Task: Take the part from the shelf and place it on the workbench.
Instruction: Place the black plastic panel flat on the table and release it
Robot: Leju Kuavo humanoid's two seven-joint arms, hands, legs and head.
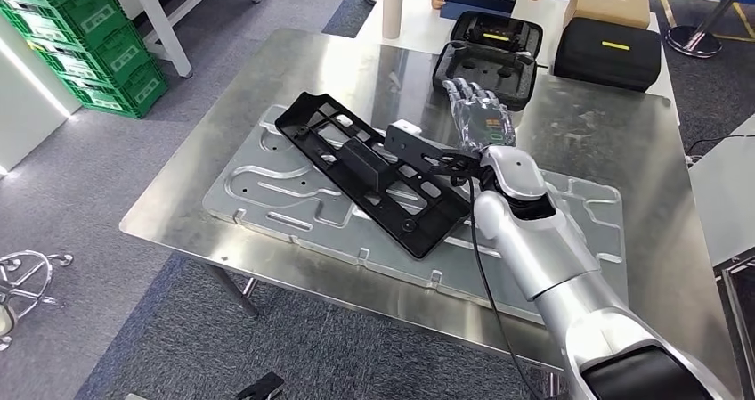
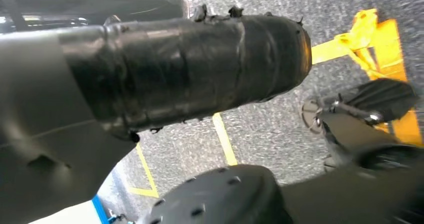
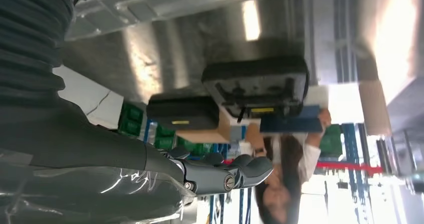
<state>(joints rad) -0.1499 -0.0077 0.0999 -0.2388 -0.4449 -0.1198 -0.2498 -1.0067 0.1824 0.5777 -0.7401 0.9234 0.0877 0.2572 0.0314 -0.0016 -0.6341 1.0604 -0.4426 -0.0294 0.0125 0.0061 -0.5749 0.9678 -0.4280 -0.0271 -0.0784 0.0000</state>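
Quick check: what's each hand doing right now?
Left hand: cannot be told, fingers not clear.
Right hand: open, fingers spread above the table, holding nothing; the black part lies beside it.

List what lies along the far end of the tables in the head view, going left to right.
White cylinder → open black case → closed black case, with a cardboard box behind it.

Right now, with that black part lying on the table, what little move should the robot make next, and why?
Probably draw the right hand back, up and away. The black part already lies flat on the metal plate on the workbench, and the hand's fingers are spread, holding nothing, so the placing looks done.
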